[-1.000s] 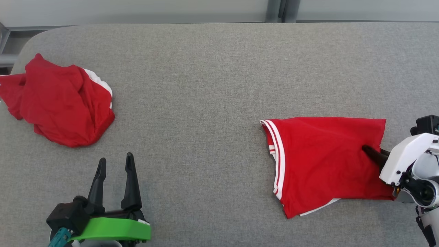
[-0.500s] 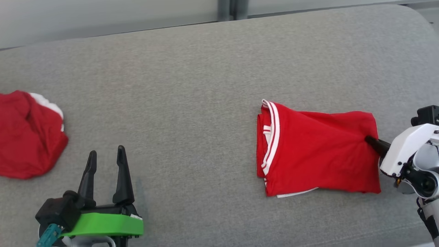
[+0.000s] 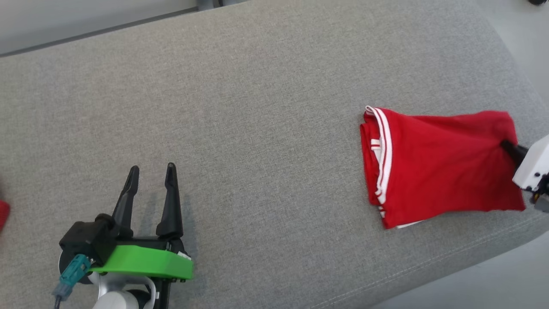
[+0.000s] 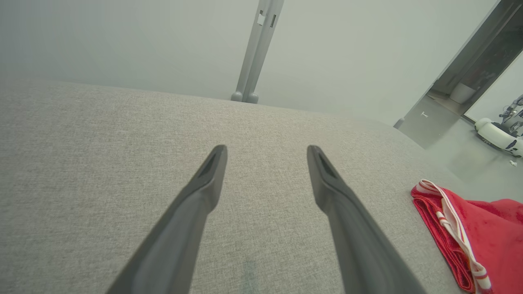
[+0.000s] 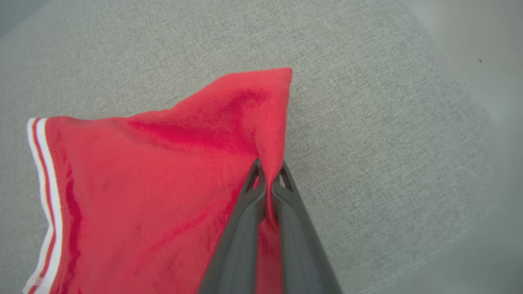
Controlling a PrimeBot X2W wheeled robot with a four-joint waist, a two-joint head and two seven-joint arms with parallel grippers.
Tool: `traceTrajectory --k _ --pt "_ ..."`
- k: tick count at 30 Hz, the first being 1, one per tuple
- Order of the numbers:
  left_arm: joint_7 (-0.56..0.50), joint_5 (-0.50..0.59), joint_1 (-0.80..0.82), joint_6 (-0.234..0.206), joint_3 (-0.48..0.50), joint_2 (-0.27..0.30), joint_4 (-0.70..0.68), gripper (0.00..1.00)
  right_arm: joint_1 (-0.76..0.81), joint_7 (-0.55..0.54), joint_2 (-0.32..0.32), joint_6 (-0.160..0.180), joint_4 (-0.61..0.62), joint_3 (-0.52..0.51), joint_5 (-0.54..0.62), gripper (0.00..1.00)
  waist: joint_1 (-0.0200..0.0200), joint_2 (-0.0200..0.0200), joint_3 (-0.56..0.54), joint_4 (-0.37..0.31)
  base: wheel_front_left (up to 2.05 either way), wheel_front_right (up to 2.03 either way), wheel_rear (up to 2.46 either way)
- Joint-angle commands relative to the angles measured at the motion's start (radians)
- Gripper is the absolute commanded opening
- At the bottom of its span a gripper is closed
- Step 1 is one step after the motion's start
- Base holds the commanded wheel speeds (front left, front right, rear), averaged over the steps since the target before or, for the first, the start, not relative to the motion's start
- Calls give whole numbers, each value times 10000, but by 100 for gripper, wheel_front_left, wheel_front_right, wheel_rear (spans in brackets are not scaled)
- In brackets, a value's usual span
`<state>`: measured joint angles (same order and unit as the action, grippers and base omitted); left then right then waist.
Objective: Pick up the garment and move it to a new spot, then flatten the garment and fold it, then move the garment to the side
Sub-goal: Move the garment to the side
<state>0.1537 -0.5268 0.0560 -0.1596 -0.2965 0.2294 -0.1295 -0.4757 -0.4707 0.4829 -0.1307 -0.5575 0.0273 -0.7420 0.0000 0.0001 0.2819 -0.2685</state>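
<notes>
The garment (image 3: 441, 165) is a folded red piece with white stripes along its left edge, lying near the right end of the grey cushion (image 3: 257, 107). My right gripper (image 3: 506, 146) is shut on the garment's right edge; in the right wrist view its two fingers (image 5: 267, 183) pinch a fold of the red cloth (image 5: 163, 183). My left gripper (image 3: 152, 171) stands open above bare cushion at the lower left, far from the garment. The left wrist view shows its spread fingers (image 4: 265, 151) and the garment's striped edge (image 4: 461, 241) at the right.
A sliver of another red cloth (image 3: 3, 214) shows at the left edge of the head view. The cushion's rounded right end and front edge (image 3: 493, 253) lie close to the garment, with floor (image 3: 506, 287) beyond. A wall and post (image 4: 255, 53) stand behind.
My right gripper has shut on the garment's right edge and dragged it toward the cushion's right end. The head camera has turned right. My left gripper stays open.
</notes>
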Motion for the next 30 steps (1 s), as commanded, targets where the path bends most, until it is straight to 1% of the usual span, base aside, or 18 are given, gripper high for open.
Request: traceTrajectory --k 1,5,7,10,15,18,22,24,26,27,28,30 --pt "-48 89 221 27 -65 13 -4 100 -428 148 182 1 -118 76 180 0 0 -1 523 198 0 0 0" --pt "-171 189 364 36 -260 -32 46 100 -1491 646 788 1 -682 388 906 0 0 -1 794 743 0 0 0" --pt "-182 218 445 -7 -327 -51 -4 100 -2056 1067 1119 1 -986 605 1475 0 0 -1 936 1016 0 0 0" --pt "-265 301 344 -64 -411 -5 -79 100 -2841 1673 1323 1 -1644 817 2119 0 0 -1 1002 1329 0 0 0" --pt "-384 391 89 -262 -388 127 -397 100 -3777 2124 1719 3 -2879 882 2691 0 0 -1 1190 1768 0 0 0" --pt "-431 419 -5 -428 -280 216 -675 100 -4097 2299 2122 3 -3494 679 2731 0 0 -1 1538 1879 0 0 0" --pt "-435 438 -132 -516 -179 316 -874 100 -4197 2709 2615 3 -4342 366 2734 0 0 -1 1745 1871 0 0 0" --pt "-454 454 -169 -557 -137 348 -948 100 -4252 2826 2723 3 -4768 325 2848 0 0 -1 1847 1806 0 0 0" --pt "-470 452 -217 -619 -112 365 -1017 100 -4374 3194 2776 4 -5202 185 3013 0 0 -1 1891 1685 0 0 0" --pt "-490 452 -243 -634 -105 380 -1049 100 -4389 3277 2692 6 -5482 113 3077 40 0 -1 1888 1623 0 0 0" --pt "-497 458 -260 -663 -93 402 -1069 100 -4395 3311 2551 6 -5720 114 3141 100 0 -1 1891 1569 0 0 0" --pt "-537 462 -190 -671 -63 450 -1112 100 -4604 3577 2508 6 -6106 2 3308 100 0 -1 1916 1480 0 0 0"
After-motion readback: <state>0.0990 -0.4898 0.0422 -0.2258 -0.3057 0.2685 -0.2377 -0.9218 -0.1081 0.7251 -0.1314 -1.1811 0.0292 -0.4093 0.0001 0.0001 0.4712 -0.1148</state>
